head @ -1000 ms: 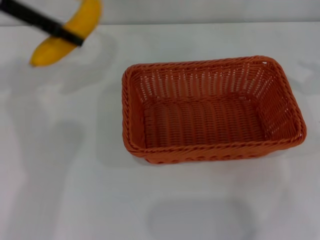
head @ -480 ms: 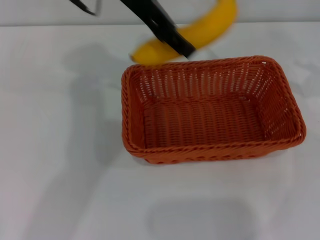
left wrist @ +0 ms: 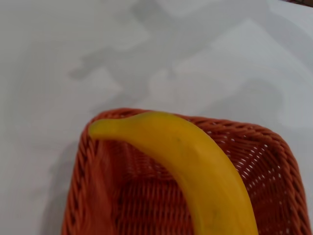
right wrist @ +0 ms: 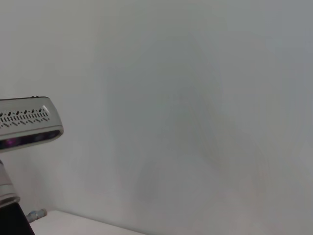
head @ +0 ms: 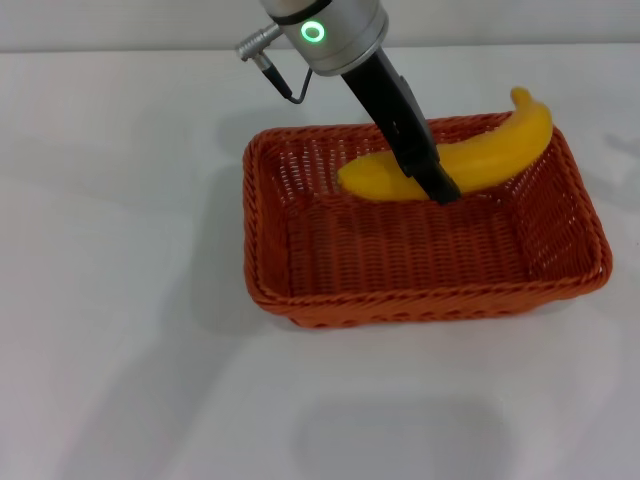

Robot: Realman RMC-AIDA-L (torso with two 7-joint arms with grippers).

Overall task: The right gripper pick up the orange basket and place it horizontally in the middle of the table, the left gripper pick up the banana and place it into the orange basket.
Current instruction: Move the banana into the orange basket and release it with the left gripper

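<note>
Left hand, green-lit ring on the wrist, reaches down from the far edge of the bench into the orange basket. Black fingers closed on the banana near its middle. Banana sits over the far half of the basket, stem end up past the far right rim, other end toward basket centre; touching the basket floor or not, can't tell. Basket lies lengthwise, flat on the white bench, about mid-bench. Left wrist view: banana close up over the basket's rim. Right hand not seen in any view.
</note>
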